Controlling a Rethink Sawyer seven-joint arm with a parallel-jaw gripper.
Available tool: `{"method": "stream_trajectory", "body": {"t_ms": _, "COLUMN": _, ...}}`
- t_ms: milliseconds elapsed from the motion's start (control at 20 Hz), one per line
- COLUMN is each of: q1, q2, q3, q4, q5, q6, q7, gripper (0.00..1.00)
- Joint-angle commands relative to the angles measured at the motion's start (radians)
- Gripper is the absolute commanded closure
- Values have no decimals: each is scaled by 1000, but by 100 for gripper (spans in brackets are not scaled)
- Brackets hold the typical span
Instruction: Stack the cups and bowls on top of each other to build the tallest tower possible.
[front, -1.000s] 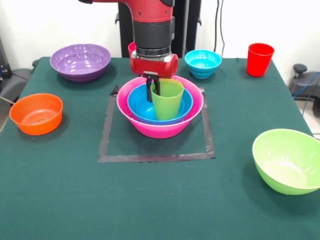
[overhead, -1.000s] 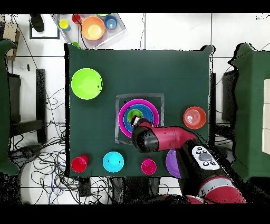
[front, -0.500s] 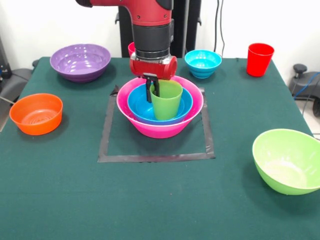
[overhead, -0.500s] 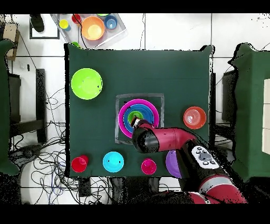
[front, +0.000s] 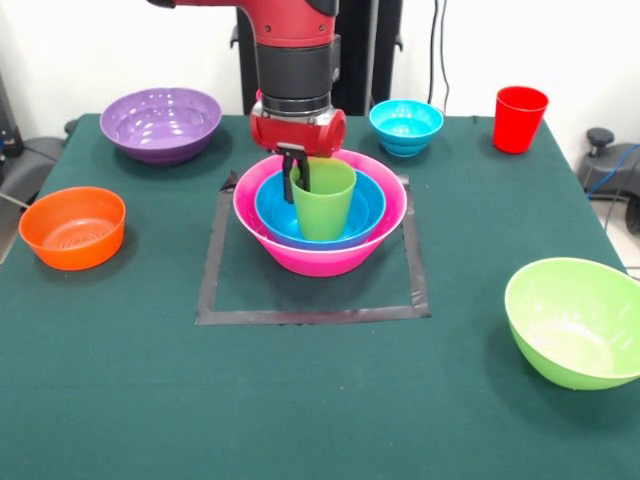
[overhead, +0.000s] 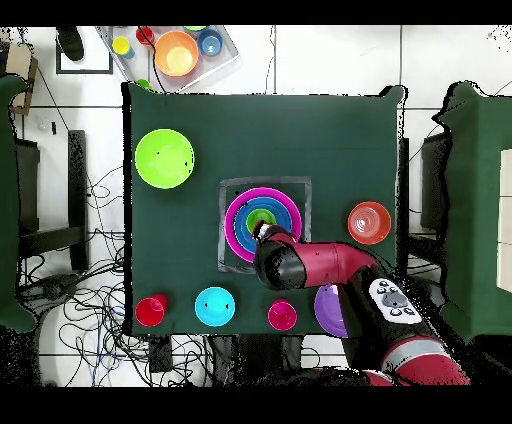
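The light green cup (front: 323, 200) stands upright in a blue bowl (front: 365, 212) nested inside the big pink bowl (front: 320, 255), the pile sitting within a taped square (front: 305, 316) at the middle of the table (front: 300, 400). The claw (front: 297, 178) pinches the cup's far rim, one finger inside and one outside. Spread around lie a purple bowl (front: 160, 122), orange bowl (front: 72, 227), small blue bowl (front: 406, 126), red cup (front: 520, 118) and lime green bowl (front: 575, 320).
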Motion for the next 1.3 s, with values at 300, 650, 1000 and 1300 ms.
{"method": "stream_trajectory", "body": {"t_ms": 300, "q1": 73, "q2": -17, "q3": -22, "q4": -13, "q5": -45, "q6": 40, "q7": 5, "gripper": 100}}
{"method": "stream_trajectory", "body": {"t_ms": 650, "q1": 121, "q2": -23, "q3": -79, "q4": 5, "q5": 1, "q6": 15, "q7": 69, "gripper": 100}}
{"method": "stream_trajectory", "body": {"t_ms": 1000, "q1": 108, "q2": -53, "q3": -61, "q4": 37, "q5": 5, "q6": 30, "q7": 53, "gripper": 100}}
{"method": "stream_trajectory", "body": {"t_ms": 1300, "q1": 91, "q2": -62, "q3": -44, "q4": 41, "q5": -3, "q6": 40, "q7": 35, "gripper": 100}}
